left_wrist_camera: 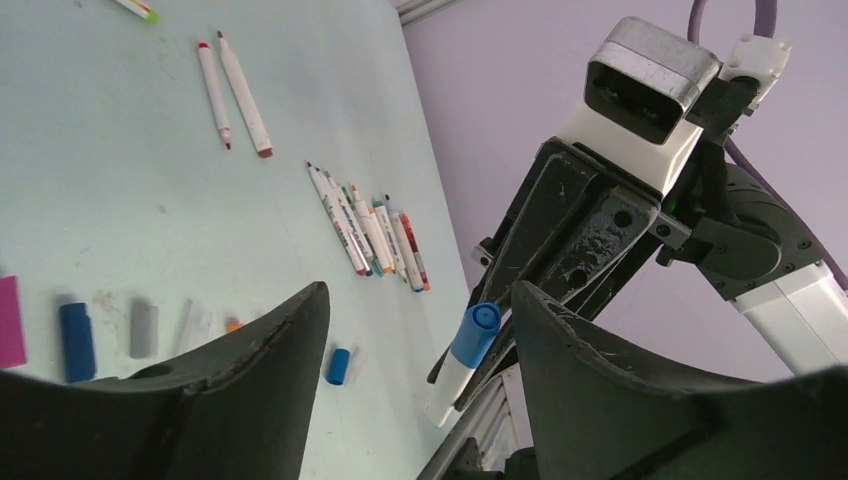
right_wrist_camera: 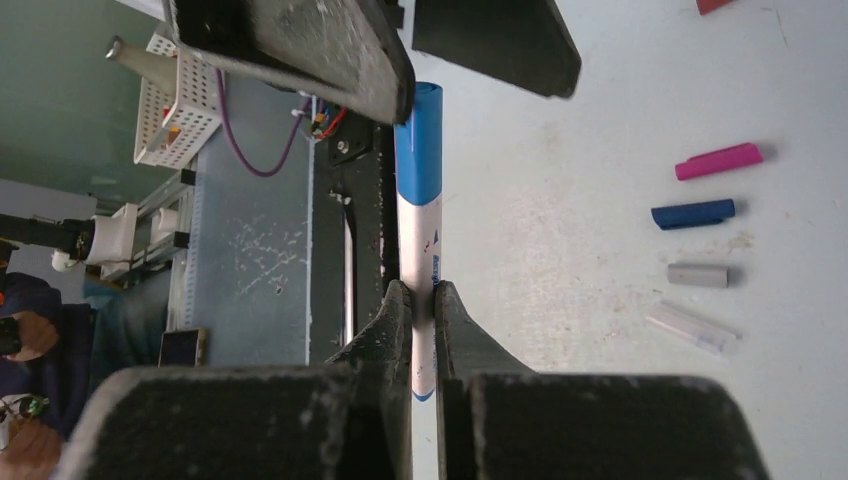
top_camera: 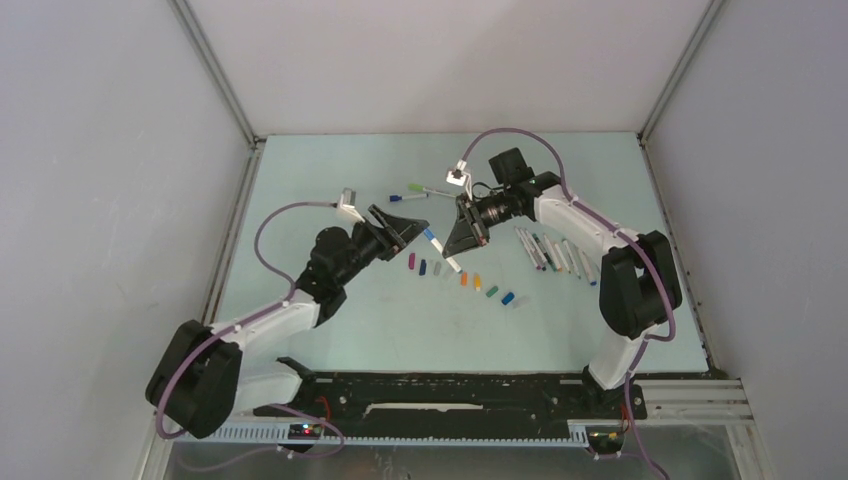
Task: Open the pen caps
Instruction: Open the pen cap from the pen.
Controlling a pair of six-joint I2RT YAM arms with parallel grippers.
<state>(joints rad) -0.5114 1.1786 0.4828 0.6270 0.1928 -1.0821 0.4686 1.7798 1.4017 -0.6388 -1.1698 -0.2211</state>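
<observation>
Currently the right pincer (right_wrist_camera: 420, 300) is clamped on the barrel of a slim white plastic marker pen (right_wrist_camera: 418, 250) held above the pale green desk (right_wrist_camera: 600, 260), while the left pincer (left_wrist_camera: 420, 300) stands open, its black fingers (left_wrist_camera: 250, 380) flanking the pen's blue plastic cap (left_wrist_camera: 476, 325).

White pen (right_wrist_camera: 420, 255) — blue cap (right_wrist_camera: 419, 140), pale-green table (top_camera: 350, 320)

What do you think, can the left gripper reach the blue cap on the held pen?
Likely yes: the left gripper is open around the blue cap, nothing between. The right gripper holds the pen by its barrel, clear of the cap.
</observation>
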